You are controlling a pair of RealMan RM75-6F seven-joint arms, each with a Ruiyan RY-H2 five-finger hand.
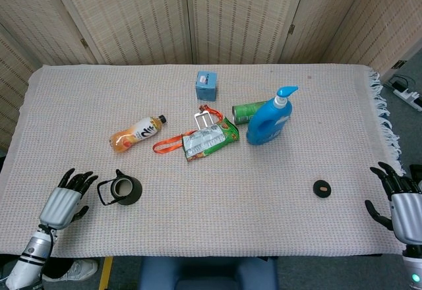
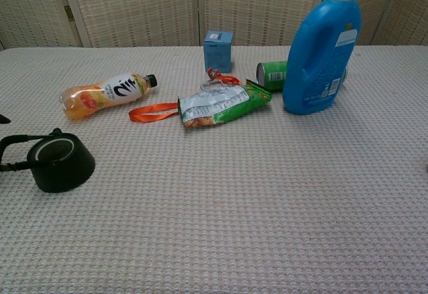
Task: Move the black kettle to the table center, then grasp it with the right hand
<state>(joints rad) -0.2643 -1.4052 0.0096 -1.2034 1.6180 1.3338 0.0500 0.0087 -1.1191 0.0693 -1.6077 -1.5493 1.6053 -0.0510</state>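
Lining up on black kettle, upright on cloth at near-left of table, well left of centre. Handle loop points toward my left hand, which sits just beside it, fingers spread, holding nothing, back of hand up. Kettle lies to that hand's right, so I judge left should carry it inward. Right hand far off at near-right edge, fingers apart, empty (chest view shows neither hand clearly).
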